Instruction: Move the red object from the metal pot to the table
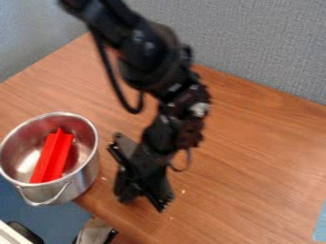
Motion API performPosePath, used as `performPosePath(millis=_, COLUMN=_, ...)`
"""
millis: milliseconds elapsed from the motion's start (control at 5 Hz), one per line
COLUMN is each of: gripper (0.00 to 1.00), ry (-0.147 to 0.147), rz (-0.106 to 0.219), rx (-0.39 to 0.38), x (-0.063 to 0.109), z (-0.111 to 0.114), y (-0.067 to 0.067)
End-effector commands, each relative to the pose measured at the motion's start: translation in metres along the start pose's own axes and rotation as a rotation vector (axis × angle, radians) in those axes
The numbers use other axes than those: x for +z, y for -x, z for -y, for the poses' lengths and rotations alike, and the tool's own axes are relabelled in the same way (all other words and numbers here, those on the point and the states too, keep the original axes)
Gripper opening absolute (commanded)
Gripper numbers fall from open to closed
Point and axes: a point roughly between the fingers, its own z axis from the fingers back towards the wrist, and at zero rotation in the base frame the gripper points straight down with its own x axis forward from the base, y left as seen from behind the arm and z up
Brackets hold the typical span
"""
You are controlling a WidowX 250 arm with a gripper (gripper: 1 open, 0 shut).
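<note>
Hanging low over the table (254, 152), the gripper (137, 186) points steeply down near the front edge of the wood, just to the right of the metal pot (49, 157). Its dark fingers sit against the dark body of the hand, so how far apart they stand cannot be told from this view; nothing red shows between them, and the hand appears to hold nothing.

Outward from the hand, to its left in the picture, the pot stands upright on the table close to the left front corner. Its rim lies just beside the gripper's lower links, apart from them as far as the view shows.

Inside the pot rests the red object (53, 157), leaning on the inner wall. Its long axis runs from the far rim down toward the near rim, tilted slightly so the upper end sits a little right of the lower end. That axis runs roughly parallel to the line of the hand and not toward it.

So the block lies to the left of the gripper and below the rim. My judgement is that the coming move calls for lifting away and leaving the block in the pot, not grasping it again. The task looks done.
</note>
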Motion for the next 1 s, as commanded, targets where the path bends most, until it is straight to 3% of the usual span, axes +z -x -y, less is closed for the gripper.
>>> performPosePath(millis=0, gripper=0.0, ry=-0.027, rz=0.068, rx=0.009, x=-0.003, z=-0.023, y=0.001)
performPosePath(millis=200, gripper=0.0, ry=-0.059, rz=0.119, rx=-0.017, x=-0.003, z=-0.025, y=-0.002)
performPosePath(millis=400, gripper=0.0, ry=-0.04, rz=0.13, rx=-0.06, x=0.02, z=-0.011, y=-0.004)
performPosePath(millis=600, gripper=0.0, ry=-0.054, rz=0.165, rx=-0.11, x=0.065, z=0.01, y=-0.013)
performPosePath(millis=800, gripper=0.0, ry=-0.092, rz=0.18, rx=-0.13, x=0.059, z=0.006, y=-0.009)
